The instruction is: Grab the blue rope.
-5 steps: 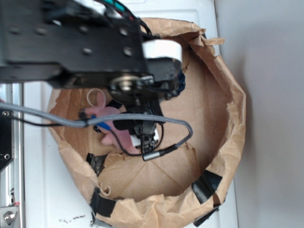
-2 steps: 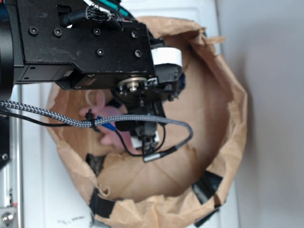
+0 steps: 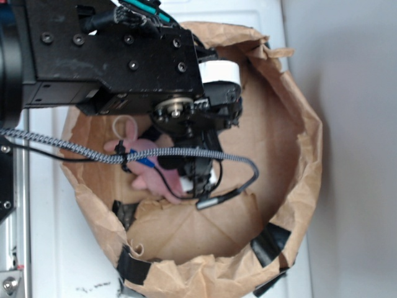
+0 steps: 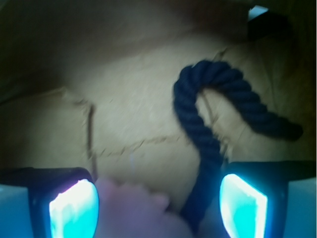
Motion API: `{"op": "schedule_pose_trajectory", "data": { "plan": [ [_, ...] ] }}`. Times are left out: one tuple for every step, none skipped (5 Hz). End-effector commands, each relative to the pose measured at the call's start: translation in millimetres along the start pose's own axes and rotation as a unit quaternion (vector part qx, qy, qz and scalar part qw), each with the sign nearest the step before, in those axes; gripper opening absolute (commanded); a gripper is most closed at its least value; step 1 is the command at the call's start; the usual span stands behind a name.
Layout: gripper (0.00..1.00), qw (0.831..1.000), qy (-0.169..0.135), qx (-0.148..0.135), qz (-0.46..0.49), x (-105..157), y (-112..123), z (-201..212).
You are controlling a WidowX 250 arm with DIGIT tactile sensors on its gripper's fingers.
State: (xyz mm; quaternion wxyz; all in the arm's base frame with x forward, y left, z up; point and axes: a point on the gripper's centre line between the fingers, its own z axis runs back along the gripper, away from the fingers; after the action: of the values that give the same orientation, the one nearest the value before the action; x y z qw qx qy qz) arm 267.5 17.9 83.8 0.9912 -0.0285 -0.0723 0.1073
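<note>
Reaching down into the paper bag (image 3: pixel 298 155), fingers (image 4: pixel 74 203) spread apart, blue rope (image 4: pixel 203 134) and pink plush toy (image 4: pixel 136 210) between them.

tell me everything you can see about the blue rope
The blue rope is thick, dark navy and made of twisted strands that look soft. It lies loose on the crumpled brown paper, bent into a hook: one end rests free at the right, the loop arches at the top, and the long leg runs down between the open fingers, close to the right one. Its lower part sits beside the pink plush toy; contact is unclear. In the exterior view the arm hides it.
</note>
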Motion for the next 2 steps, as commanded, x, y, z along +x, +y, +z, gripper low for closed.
{"op": "schedule_pose_trajectory", "data": {
  "plan": [
    [1.00,1.000,-0.025,-0.004,-0.004,19.5,9.4,-11.2],
    [1.00,1.000,-0.009,0.005,-0.008,21.7,7.9,-25.7]
  ]
}}
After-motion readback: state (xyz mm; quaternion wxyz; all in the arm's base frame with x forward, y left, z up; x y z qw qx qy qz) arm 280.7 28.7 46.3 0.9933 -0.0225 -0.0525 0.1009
